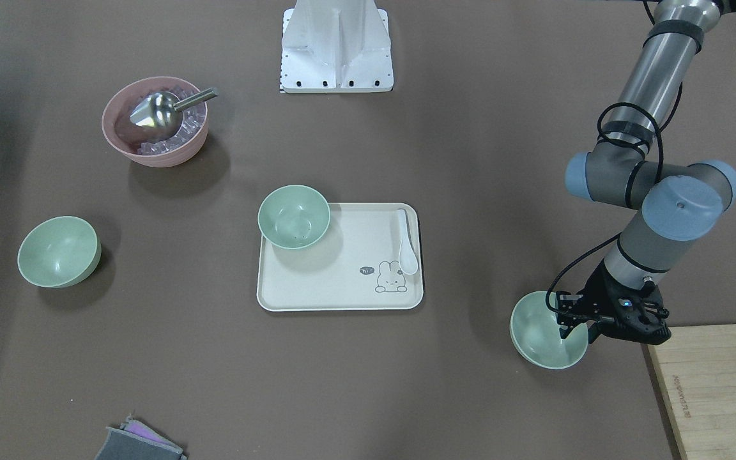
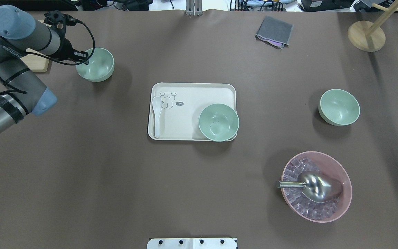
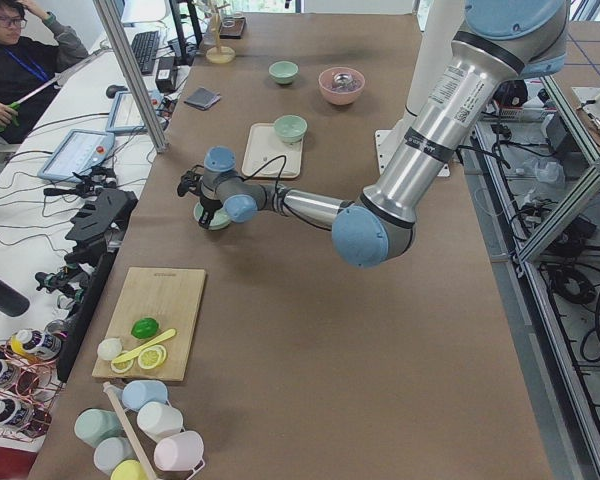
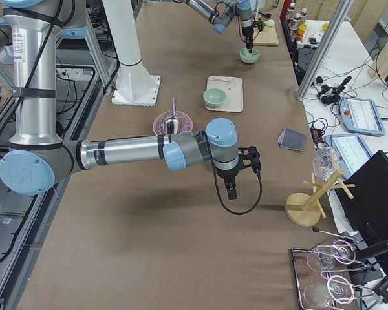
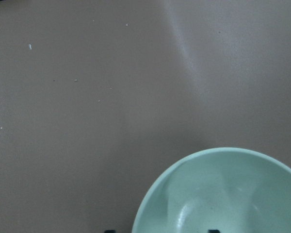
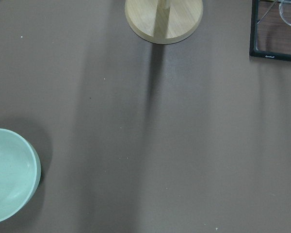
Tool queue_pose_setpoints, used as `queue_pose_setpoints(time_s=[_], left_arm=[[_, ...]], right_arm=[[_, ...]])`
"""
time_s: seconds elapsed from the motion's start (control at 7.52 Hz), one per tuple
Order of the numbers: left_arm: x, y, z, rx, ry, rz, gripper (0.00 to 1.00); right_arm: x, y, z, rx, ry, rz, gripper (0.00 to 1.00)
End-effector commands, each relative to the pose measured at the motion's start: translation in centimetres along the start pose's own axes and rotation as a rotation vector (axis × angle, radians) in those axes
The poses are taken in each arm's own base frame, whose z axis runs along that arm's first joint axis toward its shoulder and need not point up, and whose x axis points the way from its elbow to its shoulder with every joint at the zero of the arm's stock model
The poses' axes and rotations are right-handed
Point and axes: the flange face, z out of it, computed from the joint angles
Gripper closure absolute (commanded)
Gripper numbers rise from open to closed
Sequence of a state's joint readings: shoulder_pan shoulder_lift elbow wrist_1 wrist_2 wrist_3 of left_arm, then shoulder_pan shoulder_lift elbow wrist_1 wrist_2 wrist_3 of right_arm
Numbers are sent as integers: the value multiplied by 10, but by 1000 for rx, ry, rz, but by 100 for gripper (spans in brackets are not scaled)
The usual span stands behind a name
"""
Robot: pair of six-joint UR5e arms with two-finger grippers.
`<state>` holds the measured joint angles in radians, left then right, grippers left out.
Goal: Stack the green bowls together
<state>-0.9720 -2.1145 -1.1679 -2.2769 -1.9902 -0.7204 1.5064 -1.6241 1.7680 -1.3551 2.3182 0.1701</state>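
Note:
Three mint-green bowls are in view. One [image 2: 97, 65] sits at the far left, also in the front view [image 1: 544, 332] and in the left wrist view [image 5: 228, 194]. My left gripper [image 2: 82, 59] is open and straddles its rim, one finger inside and one outside. A second bowl [image 2: 218, 122] sits on the corner of the cream tray [image 2: 192, 93]. The third bowl [image 2: 339, 107] stands alone on the right and also shows in the right wrist view [image 6: 9, 179]. My right gripper [image 4: 231, 187] shows only in the exterior right view, so I cannot tell whether it is open or shut.
A pink bowl [image 2: 316, 186] with ice cubes and a metal scoop [image 2: 314, 185] stands at the near right. A white spoon [image 2: 157, 114] lies on the tray. There is a wooden cutting board [image 1: 719, 383] by the left arm, a grey cloth [image 2: 274, 31], and a wooden stand [image 2: 366, 34] at the far right.

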Motion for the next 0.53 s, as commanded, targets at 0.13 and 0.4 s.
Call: queue_pose_setpoints(time_s=[0.13, 0.4], left_arm=[[1, -1, -7, 19, 14, 9, 100], [23, -6, -31, 36, 64, 19, 100]], right_arm=[[-1, -1, -1, 1, -1, 8, 0], [-1, -1, -1, 1, -1, 8, 0]])
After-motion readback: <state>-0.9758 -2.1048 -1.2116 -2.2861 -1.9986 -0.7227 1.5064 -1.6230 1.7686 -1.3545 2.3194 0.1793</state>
